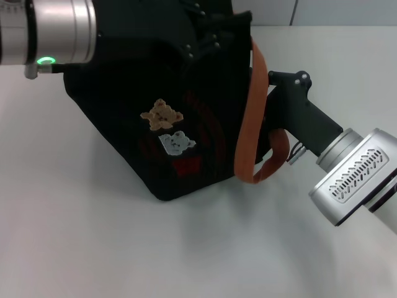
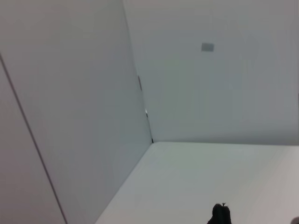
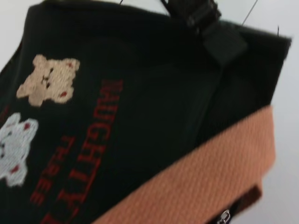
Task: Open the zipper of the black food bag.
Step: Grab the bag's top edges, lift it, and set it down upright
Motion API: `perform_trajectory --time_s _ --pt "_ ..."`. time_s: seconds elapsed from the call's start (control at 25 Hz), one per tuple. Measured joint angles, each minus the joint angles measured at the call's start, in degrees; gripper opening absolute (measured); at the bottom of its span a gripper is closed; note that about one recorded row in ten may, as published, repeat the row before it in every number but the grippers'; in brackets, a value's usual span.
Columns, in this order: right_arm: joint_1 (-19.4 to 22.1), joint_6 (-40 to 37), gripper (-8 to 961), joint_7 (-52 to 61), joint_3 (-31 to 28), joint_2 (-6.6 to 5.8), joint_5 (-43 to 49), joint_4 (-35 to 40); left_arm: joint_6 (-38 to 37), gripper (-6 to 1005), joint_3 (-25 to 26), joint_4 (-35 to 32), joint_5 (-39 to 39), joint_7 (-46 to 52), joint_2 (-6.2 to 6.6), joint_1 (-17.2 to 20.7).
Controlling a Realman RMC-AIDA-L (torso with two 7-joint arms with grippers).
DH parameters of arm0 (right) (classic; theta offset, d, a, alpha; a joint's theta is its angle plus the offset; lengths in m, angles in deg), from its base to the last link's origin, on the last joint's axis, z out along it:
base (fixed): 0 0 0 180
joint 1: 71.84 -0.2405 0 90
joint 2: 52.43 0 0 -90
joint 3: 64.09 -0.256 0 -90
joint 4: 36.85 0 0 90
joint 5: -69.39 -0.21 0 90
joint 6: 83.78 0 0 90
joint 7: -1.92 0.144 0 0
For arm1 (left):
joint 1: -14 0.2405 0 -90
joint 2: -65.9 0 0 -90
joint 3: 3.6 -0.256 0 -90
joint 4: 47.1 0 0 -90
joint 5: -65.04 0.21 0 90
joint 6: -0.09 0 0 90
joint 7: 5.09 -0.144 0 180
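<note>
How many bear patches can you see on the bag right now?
2: a tan bear patch on the black food bag and, just below it, a white bear patch. Its other sides are hidden.

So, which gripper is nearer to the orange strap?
Right. The right gripper sits beside the orange strap; the left gripper is at the bag's top.

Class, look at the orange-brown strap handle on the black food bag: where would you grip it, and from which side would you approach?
Grip the orange-brown strap handle at its free loop, low on the side of the black food bag facing the right gripper. Come from the robot's right: there the band hangs clear of the fabric, so fingers could probably close across its flat width.
</note>
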Motion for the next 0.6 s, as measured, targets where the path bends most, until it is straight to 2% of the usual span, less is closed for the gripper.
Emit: perform_trajectory --time_s 0.6 --pt "3.5 1.8 9 0.5 -0.6 0.01 -0.3 1.5 -3.0 186 6.7 6.3 -9.5 -6.0 0.11 2.2"
